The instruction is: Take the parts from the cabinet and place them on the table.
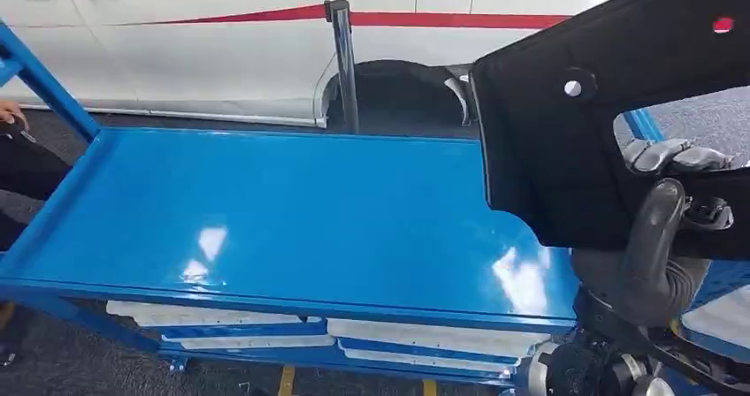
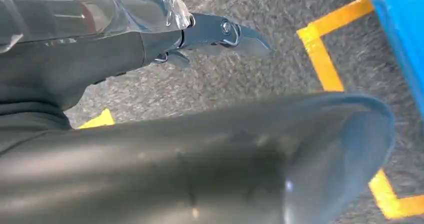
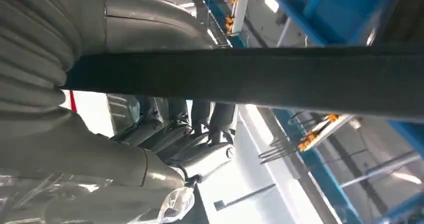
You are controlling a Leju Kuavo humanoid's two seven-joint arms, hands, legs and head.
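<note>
Over the surface: right hand (image 1: 659, 237) grips black part (image 1: 601, 122), held above blue surface (image 1: 292, 210)'s right end
Long axis: part runs up and rightward; bare surface lies leftward below
Left hand (image 2: 220, 34): hanging near floor, open and empty

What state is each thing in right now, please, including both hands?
Black panel part: gripped, raised over the table's right end.
Right hand: grips the part's edge.
Left hand: holds nothing, hanging over the floor.
Blue table: top bare where visible.
White panels: stacked on the shelf under the table.
</note>
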